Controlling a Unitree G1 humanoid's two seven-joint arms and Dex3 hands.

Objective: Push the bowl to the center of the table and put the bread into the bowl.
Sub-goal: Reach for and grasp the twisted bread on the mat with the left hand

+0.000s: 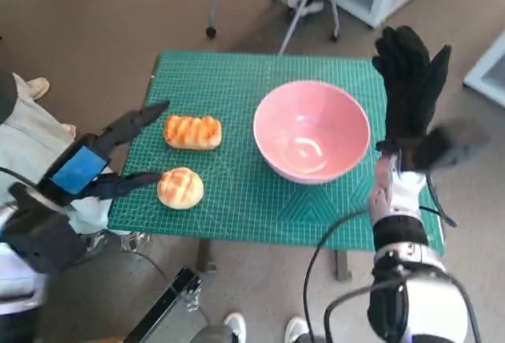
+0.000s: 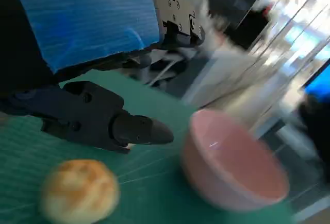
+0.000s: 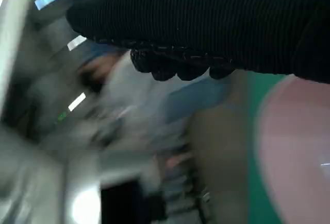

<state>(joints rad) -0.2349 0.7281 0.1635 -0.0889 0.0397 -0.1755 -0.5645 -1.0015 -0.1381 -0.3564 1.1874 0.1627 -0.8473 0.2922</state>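
Both hands hold nothing. Left hand point(image 1: 83, 168), blue tape on its back, hovers at the green mat's point(image 1: 237, 201) left edge with its black fingers point(image 1: 138, 119) spread apart; one reaches toward the long striped bread point(image 1: 192, 132), another points at the round bun point(image 1: 181, 188), its tip just beside it, though contact cannot be told. Right hand point(image 1: 412, 95), in the knitted glove, is held flat with fingers extended, just beside the pink bowl's point(image 1: 312, 130) right rim. That bowl sits empty, right of the mat's middle, both breads lying on its left.
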